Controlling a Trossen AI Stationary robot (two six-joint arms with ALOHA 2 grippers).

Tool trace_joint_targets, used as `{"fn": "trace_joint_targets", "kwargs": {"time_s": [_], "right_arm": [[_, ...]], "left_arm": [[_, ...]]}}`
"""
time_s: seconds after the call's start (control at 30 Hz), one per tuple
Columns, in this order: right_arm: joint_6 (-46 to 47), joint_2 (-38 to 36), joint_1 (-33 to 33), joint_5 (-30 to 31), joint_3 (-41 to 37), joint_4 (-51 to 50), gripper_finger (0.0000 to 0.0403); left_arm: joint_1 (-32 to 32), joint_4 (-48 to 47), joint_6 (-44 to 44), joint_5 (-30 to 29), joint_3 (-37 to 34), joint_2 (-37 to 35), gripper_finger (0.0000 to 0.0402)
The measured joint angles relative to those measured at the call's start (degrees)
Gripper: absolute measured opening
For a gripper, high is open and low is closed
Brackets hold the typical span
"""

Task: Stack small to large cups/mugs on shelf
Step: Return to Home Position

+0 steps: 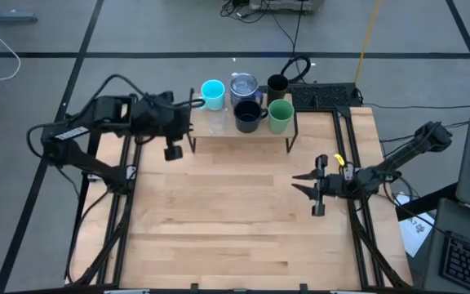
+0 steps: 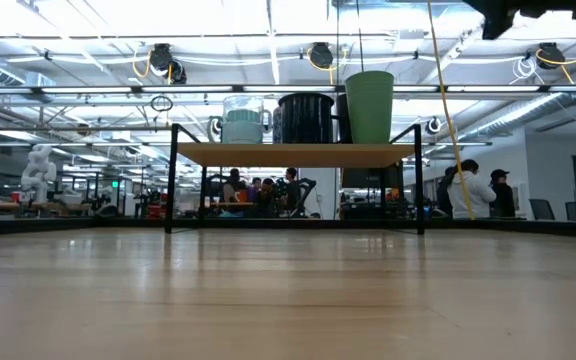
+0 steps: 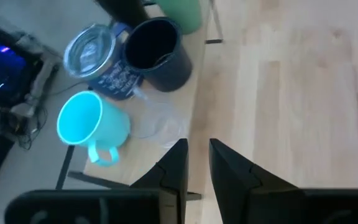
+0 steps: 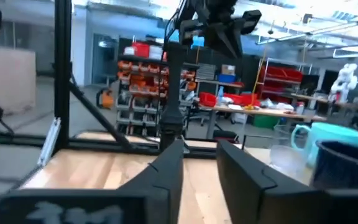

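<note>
On the shelf (image 1: 228, 135) at the table's far edge stand a cyan mug (image 1: 212, 93), a blue-purple mug with a silvery top (image 1: 243, 84), a black tumbler (image 1: 277, 83), a dark handled mug (image 1: 248, 116), a green cup (image 1: 281, 116) and a small clear glass (image 3: 157, 122), each on its base. My left gripper (image 1: 173, 149) hangs above the shelf's left end with a narrow gap between its fingers (image 3: 178, 167) and holds nothing. My right gripper (image 1: 299, 183) is over the table's right part, points toward the left, and is open and empty.
The shelf stands on thin black legs (image 2: 172, 180). In front of it lies bare wooden tabletop (image 1: 235, 220). Black frame rails (image 1: 357, 237) run along the table's left and right sides. People show in the room behind the table (image 2: 468, 190).
</note>
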Motion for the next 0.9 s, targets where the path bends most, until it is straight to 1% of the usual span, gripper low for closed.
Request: {"fn": "trace_joint_targets", "kwargs": {"time_s": [0.07, 0.17, 0.23, 0.3, 0.33, 0.4, 0.7, 0.9], "right_arm": [[-1.63, -1.02, -0.63, -1.25, 1.13, -3.12, 0.0072], [-3.32, -2.27, -1.84, -1.82, 2.71, -8.10, 0.0039], [-3.71, -3.10, -2.73, -2.31, 3.36, -10.75, 0.0016], [-3.68, -3.97, -3.80, -4.27, 3.97, -13.08, 0.0004], [-3.48, -4.46, -4.32, -5.18, 4.27, -13.96, 0.0004], [-2.92, -5.35, -5.42, -7.41, 4.91, -15.46, 0.0006], [-2.50, -8.67, -10.79, -14.26, 7.73, -24.22, 0.0001], [-2.87, -9.93, -15.22, -22.29, 8.19, -26.38, 0.0000]], "left_arm": [[-2.12, 2.11, -2.06, -2.55, -3.01, -1.05, 0.0067], [-5.06, 6.82, -2.18, -3.23, -8.60, -2.97, 0.0058], [-6.42, 10.46, -2.55, -3.24, -12.38, -4.32, 0.0042], [-7.49, 14.34, -2.54, -3.40, -16.01, -5.76, 0.0022], [-8.03, 16.07, -2.53, -3.43, -17.75, -6.53, 0.0011], [-8.76, 19.70, -2.59, -3.43, -21.09, -8.17, 0.0005], [-10.44, 34.94, -2.93, -3.47, -34.74, -16.21, 0.0006], [-11.13, 46.31, -1.42, -3.43, -44.62, -21.91, 0.0004]]}}
